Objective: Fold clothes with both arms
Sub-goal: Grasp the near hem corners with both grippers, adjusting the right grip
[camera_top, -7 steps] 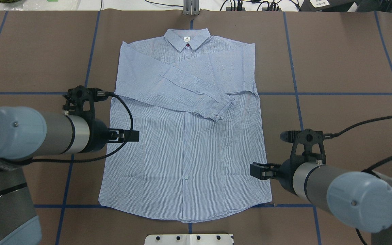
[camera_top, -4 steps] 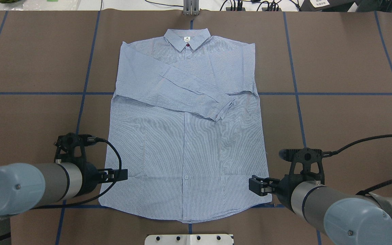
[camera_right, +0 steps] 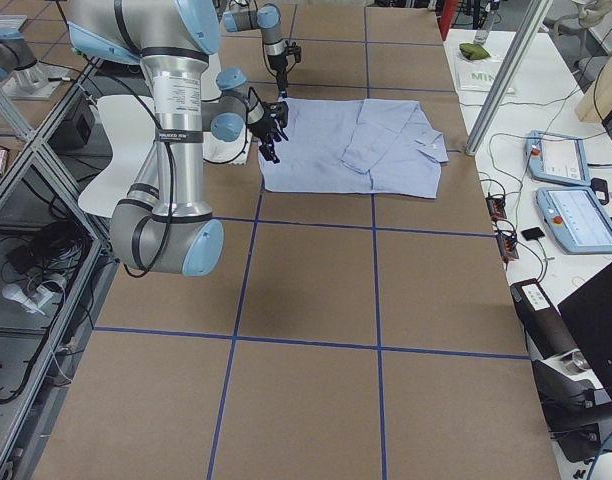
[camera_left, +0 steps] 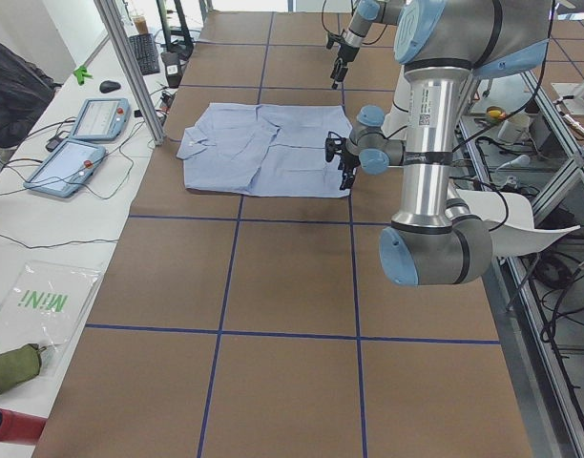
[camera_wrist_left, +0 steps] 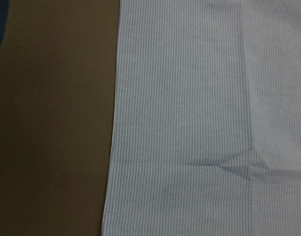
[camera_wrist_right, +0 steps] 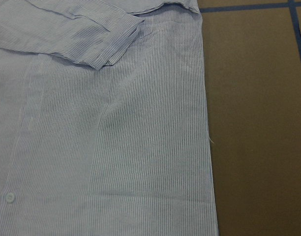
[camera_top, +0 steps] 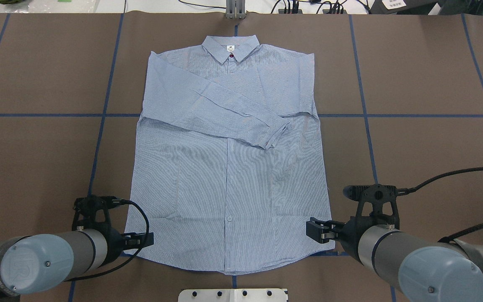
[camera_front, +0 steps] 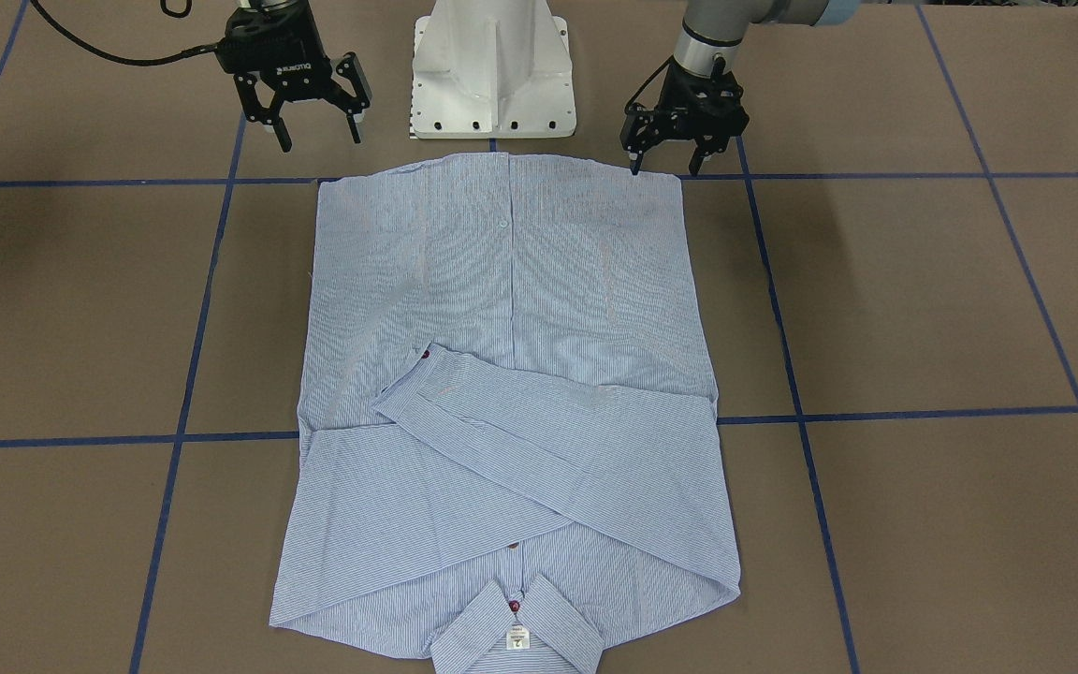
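Shirt point(camera_front: 502, 309) hem flanked by spread left gripper point(camera_front: 667, 167) and right gripper point(camera_front: 319, 140).

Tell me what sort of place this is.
Most likely a robotics lab or test cell: the brown table is taped into a blue grid, cabled control tablets lie on a side bench, and the arms share a white pedestal.

A robotics lab: arms point(camera_left: 430, 134) and a white pedestal point(camera_front: 492, 65), a table point(camera_top: 430, 71) gridded in blue tape, teach pendants point(camera_left: 93, 117) upper left, aluminium posts point(camera_left: 130, 72), trailing cables point(camera_top: 292, 6).
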Controlling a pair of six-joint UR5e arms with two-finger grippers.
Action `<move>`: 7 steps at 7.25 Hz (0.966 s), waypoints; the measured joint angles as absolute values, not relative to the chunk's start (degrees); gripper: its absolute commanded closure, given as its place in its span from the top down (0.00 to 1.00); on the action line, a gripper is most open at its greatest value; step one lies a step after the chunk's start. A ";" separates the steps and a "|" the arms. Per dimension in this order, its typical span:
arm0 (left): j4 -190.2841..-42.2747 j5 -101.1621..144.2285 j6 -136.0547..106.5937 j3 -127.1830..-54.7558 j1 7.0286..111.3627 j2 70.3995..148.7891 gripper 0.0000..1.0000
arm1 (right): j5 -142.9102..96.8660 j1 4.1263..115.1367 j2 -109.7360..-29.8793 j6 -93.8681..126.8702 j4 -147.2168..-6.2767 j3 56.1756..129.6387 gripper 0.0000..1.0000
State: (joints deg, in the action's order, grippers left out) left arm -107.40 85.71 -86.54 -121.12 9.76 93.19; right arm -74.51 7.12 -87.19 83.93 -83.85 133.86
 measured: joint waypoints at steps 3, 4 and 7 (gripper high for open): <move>-107.48 85.65 -87.53 -119.44 9.69 93.18 0.71 | -74.02 6.74 -87.19 83.94 -83.85 133.86 1.00; -107.49 85.67 -87.81 -118.95 9.68 93.21 0.70 | -73.96 6.68 -87.21 83.94 -83.85 133.85 1.00; -107.49 85.73 -87.97 -118.42 9.67 93.23 0.64 | -73.84 6.46 -87.27 83.94 -83.85 133.78 1.00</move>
